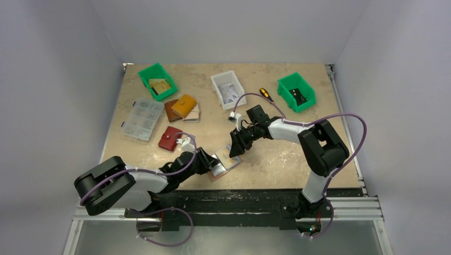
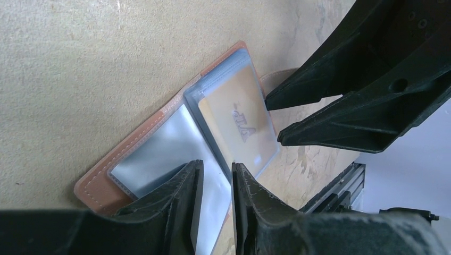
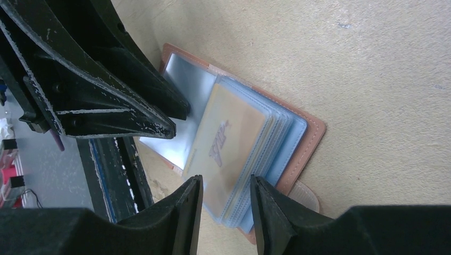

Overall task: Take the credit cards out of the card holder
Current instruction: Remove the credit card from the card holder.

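The card holder (image 1: 224,164) (image 2: 101,183) (image 3: 314,133) lies open and flat near the table's front edge, brown-pink leather with clear sleeves. A tan-gold credit card (image 2: 239,114) (image 3: 228,138) shows in the top sleeve of the stack. A silvery sleeve page (image 2: 154,154) lies on the other half. My left gripper (image 1: 211,162) (image 2: 217,167) stands over that silvery page, jaws a narrow gap apart with nothing clamped. My right gripper (image 1: 235,151) (image 3: 226,180) comes from the opposite side, open, its fingers straddling the end of the sleeve stack and the tan-gold card. Other cards are hidden.
At the back stand a green bin (image 1: 158,81), a white bin (image 1: 227,89) and another green bin (image 1: 296,91), with a screwdriver (image 1: 266,94) between. A clear organiser box (image 1: 142,119), a mustard-yellow wallet (image 1: 183,105) and a red pouch (image 1: 171,138) lie left.
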